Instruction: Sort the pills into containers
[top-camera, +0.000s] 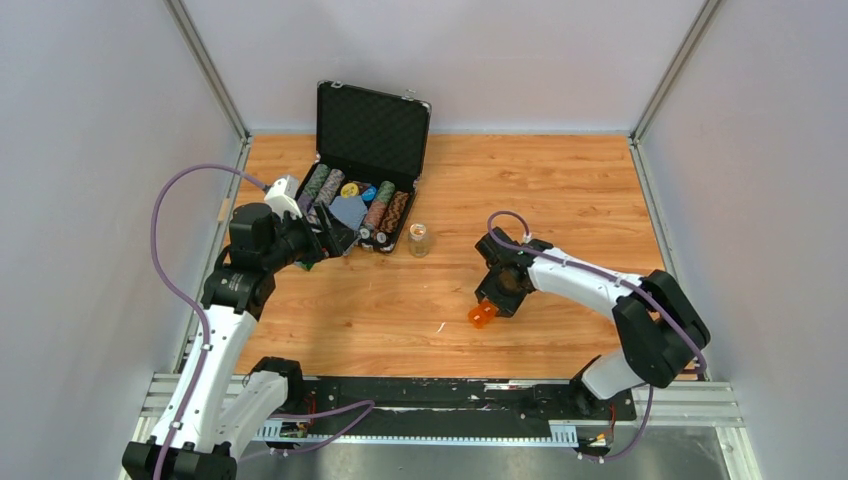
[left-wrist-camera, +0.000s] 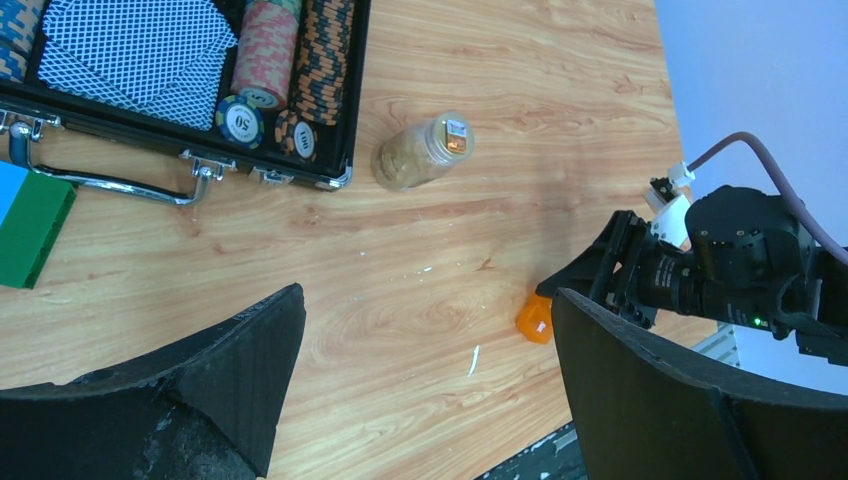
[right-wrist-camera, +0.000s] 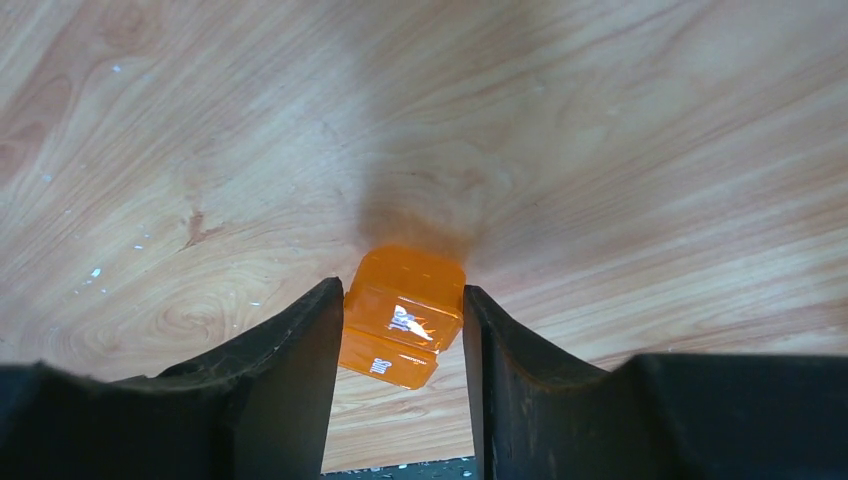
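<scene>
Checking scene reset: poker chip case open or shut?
Open. The black case has its lid standing upright, chip rows exposed.

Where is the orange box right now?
The orange box sits right of centre on the table in the top view, gripped by the right gripper, nearer the arms than the jar.

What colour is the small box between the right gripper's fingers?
Translucent orange with white lettering; the pill box shows best in the right wrist view.
</scene>
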